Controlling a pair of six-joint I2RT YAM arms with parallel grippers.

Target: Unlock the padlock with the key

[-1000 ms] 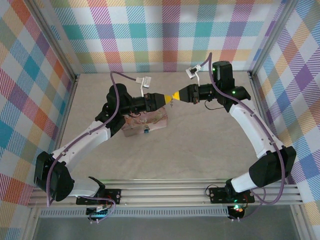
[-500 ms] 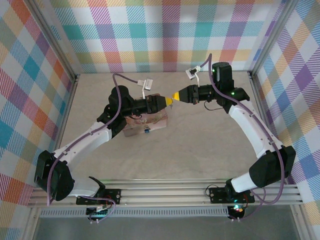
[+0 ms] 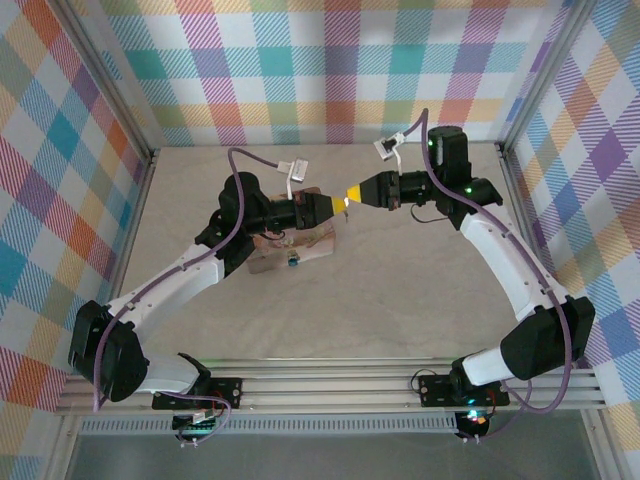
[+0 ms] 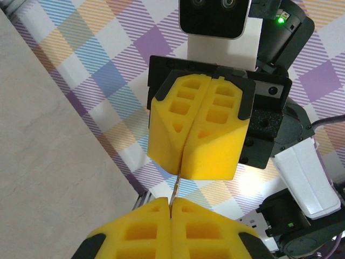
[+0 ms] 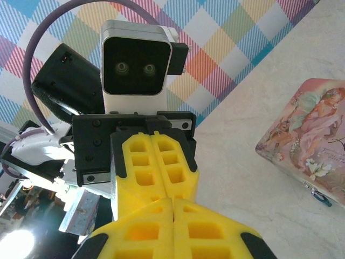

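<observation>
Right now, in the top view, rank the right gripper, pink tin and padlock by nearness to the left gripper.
1. Right gripper, tip to tip with the left gripper.
2. Pink tin, under the left arm's wrist.
3. Padlock, at the tin's near edge.

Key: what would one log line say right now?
key | gripped by right gripper and left gripper, tip to tip | padlock at tin, untouched

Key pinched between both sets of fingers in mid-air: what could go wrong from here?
1. The key is a thin sliver pinched at its ends by the left fingers and the right fingers, both shut. A slight pull or twist could bend it or slip it out.
2. When one side lets go, the other's shallow hold may drop it.
3. The padlock sits low at the front of the tin, so a tilted key may miss it.
</observation>
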